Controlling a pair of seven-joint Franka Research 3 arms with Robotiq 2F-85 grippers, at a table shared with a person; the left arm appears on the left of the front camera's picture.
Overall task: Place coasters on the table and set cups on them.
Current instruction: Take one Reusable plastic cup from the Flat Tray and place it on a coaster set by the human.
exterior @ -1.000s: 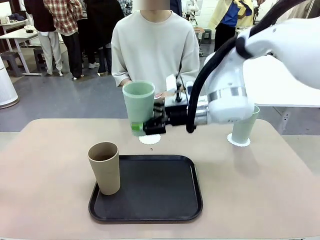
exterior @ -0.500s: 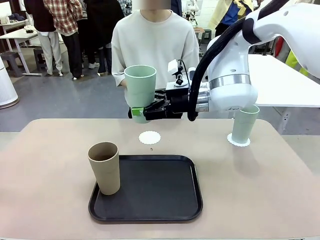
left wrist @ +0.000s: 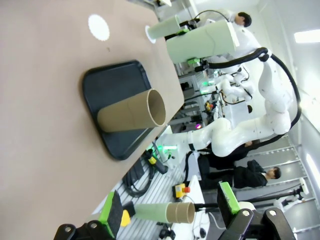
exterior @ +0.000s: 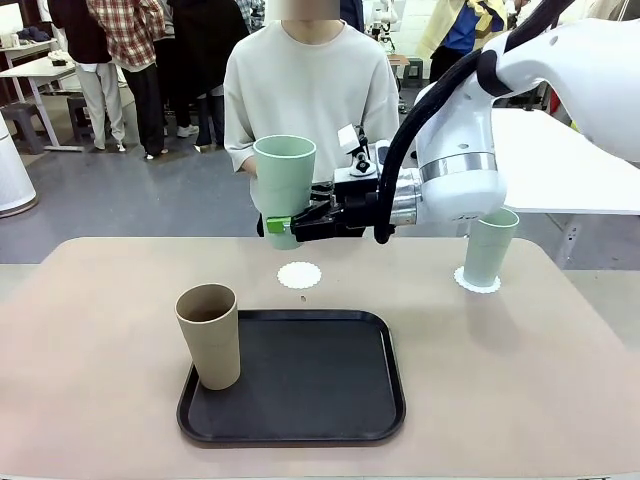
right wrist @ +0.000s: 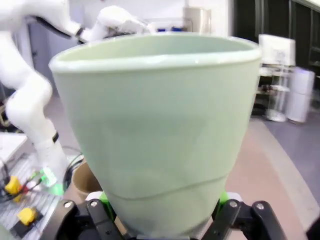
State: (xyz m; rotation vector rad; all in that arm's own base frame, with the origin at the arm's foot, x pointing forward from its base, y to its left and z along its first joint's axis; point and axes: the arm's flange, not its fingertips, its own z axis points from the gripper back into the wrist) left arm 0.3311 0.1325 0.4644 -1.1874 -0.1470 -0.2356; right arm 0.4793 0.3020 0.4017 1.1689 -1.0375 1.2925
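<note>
Right gripper [exterior: 285,228]: clamps low on mint cup [exterior: 284,175], upright in the air over far middle of table [exterior: 90,330], near bare coaster [exterior: 299,275]. Left gripper [left wrist: 169,206]: gapes wide (empty). Open tabletop left and right of tray [exterior: 300,390]; tan cup [exterior: 210,335] at its left edge.

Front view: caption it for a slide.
Right gripper holds a mint cup aloft near the bare coaster; another mint cup sits on its coaster, tan cup on tray.

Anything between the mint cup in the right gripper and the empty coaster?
Nothing visible. The right gripper holds the pale mint green tumbler upright in the air; the white lacy coaster below lies bare. The tan-brown tumbler on the black tray and the second mint tumbler stand off to the sides.
</note>
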